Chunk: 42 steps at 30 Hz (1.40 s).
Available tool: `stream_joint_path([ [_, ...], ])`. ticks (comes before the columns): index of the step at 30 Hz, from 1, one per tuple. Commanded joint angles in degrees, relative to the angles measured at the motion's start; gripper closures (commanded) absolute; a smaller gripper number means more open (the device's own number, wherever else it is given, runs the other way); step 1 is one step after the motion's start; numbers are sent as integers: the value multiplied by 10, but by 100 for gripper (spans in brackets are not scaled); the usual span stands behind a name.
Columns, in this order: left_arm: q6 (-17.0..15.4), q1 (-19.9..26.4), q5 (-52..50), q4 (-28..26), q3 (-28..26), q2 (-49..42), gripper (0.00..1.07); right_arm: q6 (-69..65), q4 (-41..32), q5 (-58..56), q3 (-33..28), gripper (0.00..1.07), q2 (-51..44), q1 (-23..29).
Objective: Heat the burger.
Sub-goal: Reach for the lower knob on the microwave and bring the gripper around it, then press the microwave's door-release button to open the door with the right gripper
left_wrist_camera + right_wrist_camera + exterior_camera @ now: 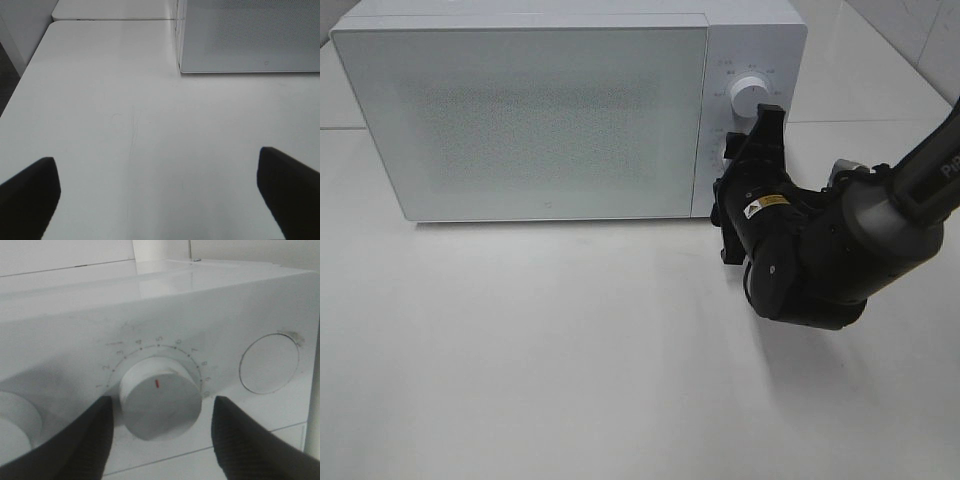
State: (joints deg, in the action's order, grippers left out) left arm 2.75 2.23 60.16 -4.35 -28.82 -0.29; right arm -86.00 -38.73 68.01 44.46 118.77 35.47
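Note:
The burger is out of view. The white microwave stands at the back of the table with its door shut. My right gripper is up against the control panel at a dial with a red mark. Its two black fingers stand on either side of that dial with a small gap on each side, so it is open and holds nothing. My left gripper hangs wide open over bare table near the microwave's left front corner. It does not show in the exterior high view.
A second white dial sits on the panel just above the right gripper, and a round button lies beside the dial with the red mark. The white table spreads in front of the microwave. The right arm's bulky wrist hangs over the table's right side.

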Motion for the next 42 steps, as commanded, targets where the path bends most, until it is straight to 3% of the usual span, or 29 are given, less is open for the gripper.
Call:
stream_joint_path([
  [1,-4,1,-7,2,2,-12,6,47,20,48,-1,39,-23,-6],
  [10,-4,1,-7,2,2,-12,6,136,60,-29,-65,38,-76,-5],
  [12,-4,1,-7,2,2,-12,6,234,74,-112,-98,38,-120,-5],
  [15,-4,1,-7,2,2,-12,6,262,78,-137,-103,38,-129,-6],
  [17,-4,1,-7,2,2,-12,6,407,88,-230,-110,38,-172,-6],
  [22,-4,1,-7,2,2,-12,6,552,93,-336,-109,38,-214,-16],
  [31,-4,1,-7,2,2,-11,6,778,158,-569,-109,38,-299,-89],
  [35,-4,1,-7,2,2,-11,6,809,194,-650,-99,38,-324,-111],
  [42,-4,1,-7,2,2,-11,6,807,328,-843,-59,38,-410,-125],
])
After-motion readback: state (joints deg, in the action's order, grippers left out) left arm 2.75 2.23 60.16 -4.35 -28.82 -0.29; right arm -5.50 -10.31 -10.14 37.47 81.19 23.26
